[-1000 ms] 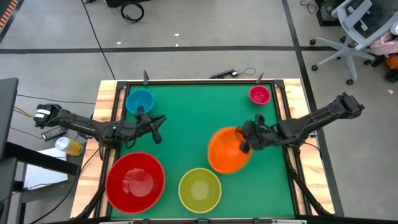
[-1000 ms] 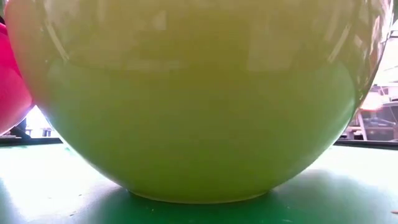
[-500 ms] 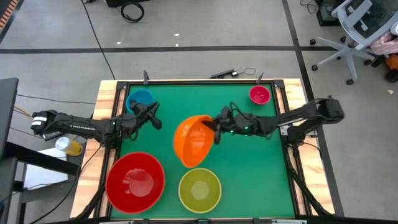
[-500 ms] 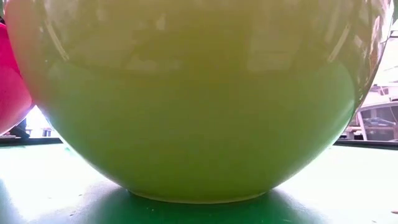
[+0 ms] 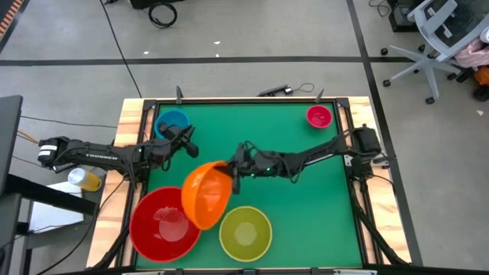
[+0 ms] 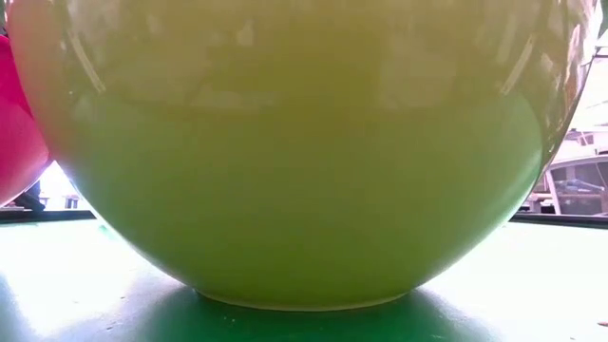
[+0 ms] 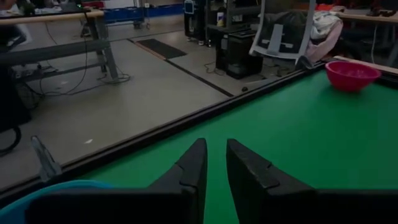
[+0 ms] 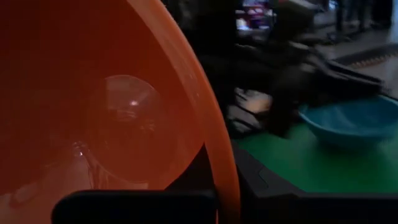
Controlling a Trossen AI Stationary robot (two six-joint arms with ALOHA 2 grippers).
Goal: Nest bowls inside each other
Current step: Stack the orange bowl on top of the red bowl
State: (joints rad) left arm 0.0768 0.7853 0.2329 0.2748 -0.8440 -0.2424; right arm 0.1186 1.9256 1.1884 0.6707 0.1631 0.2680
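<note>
1. The right gripper [image 5: 233, 169] carries the orange bowl [image 5: 205, 195] across the green worktop [image 5: 306, 206]; a second ago the bowl hung over the right half, and it now overlaps the far right rim of the red bowl [image 5: 162, 223], tilted on edge.
2. That shift suggests the first nesting is close: the orange bowl appears nearly lined up above the largest bowl, though it is not yet set inside.
3. The right jaws are clenched on the orange bowl's rim, one finger inside and one outside the wall, as the right wrist view shows.
4. The left gripper [image 5: 188, 143] hovers just beside the blue bowl [image 5: 172, 122] at the far left corner; its jaws stand nearly closed with a narrow gap and grasp nothing, having drawn nearer that bowl over the last second.
5. The yellow-green bowl [image 5: 245, 232] sits upright at the near edge, just right of the red one, and fills the low view.
6. The magenta-pink bowl [image 5: 318, 116] rests alone at the far right corner, well apart from the rest.
</note>
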